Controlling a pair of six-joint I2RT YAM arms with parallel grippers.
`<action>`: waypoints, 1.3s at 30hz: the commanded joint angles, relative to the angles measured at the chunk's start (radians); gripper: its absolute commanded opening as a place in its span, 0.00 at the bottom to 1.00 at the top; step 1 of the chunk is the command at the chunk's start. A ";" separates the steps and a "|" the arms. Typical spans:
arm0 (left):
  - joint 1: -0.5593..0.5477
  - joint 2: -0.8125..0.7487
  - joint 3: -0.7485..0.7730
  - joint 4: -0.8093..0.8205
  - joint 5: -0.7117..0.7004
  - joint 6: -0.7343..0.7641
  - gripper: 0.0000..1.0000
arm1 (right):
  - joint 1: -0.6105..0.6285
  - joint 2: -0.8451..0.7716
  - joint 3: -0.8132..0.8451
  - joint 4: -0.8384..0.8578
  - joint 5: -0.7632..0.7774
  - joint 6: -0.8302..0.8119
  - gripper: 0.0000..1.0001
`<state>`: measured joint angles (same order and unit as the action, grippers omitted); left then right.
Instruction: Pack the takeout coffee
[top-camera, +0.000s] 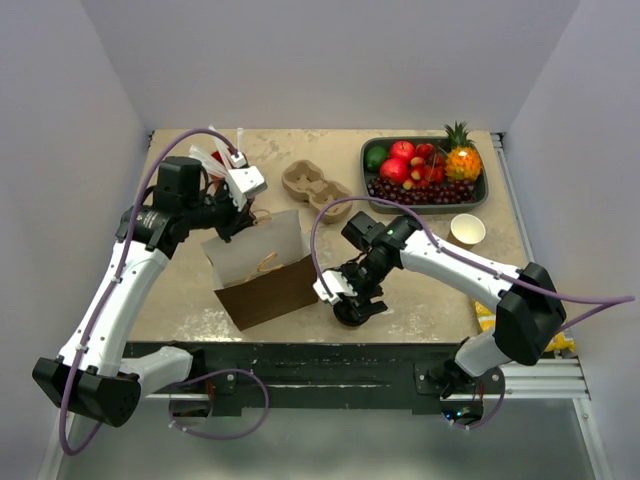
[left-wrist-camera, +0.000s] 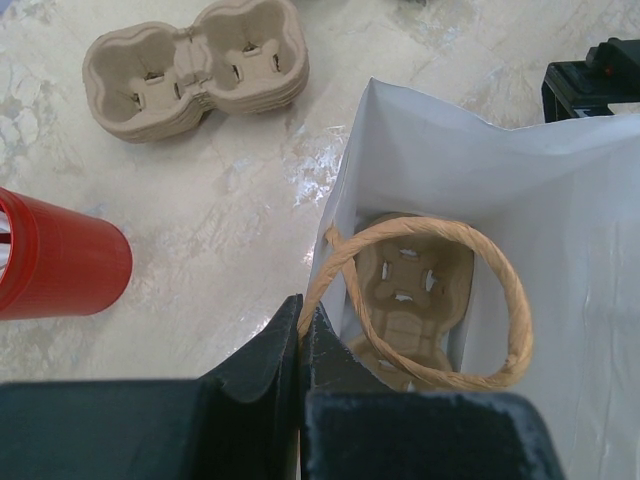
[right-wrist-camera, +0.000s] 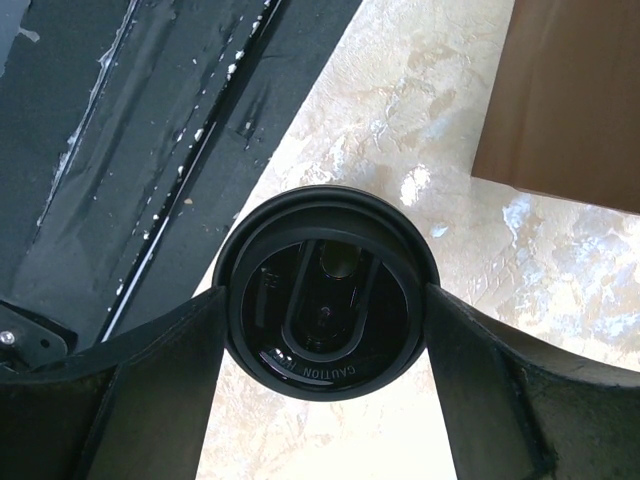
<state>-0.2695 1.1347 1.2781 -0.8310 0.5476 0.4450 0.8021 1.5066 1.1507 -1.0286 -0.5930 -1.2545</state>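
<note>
Near table edge, right of centre: takeout coffee (right-wrist-camera: 322, 262), round black plastic lid uppermost, standing on beige marbled tabletop (top-camera: 180, 290). Right gripper (right-wrist-camera: 325, 298) straddles lid, fingers at rim; firm hold cannot tell. Left gripper (left-wrist-camera: 302, 318) clamped on rim of white-lined brown paper bag (left-wrist-camera: 520, 190), left of coffee.

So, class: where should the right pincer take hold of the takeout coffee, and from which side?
Around the cup body just below the lid, coming down at a slant from above. The takeout coffee stands upright on the table, round lid up, so the right pincer can straddle it, one finger each side; the lid's wider rim should stop it slipping through.
</note>
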 joint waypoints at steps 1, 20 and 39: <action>0.010 -0.010 0.015 0.032 0.003 -0.011 0.00 | 0.012 0.000 -0.016 0.028 0.016 0.016 0.79; 0.010 -0.023 0.076 0.105 -0.020 -0.098 0.00 | -0.044 -0.213 0.283 0.004 0.140 0.281 0.52; -0.039 -0.047 0.013 0.277 -0.129 -0.259 0.00 | 0.005 -0.108 0.762 0.199 0.027 0.561 0.00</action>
<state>-0.3042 1.0912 1.2934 -0.6449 0.4477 0.2665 0.7326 1.3972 1.9129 -0.8585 -0.5415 -0.7013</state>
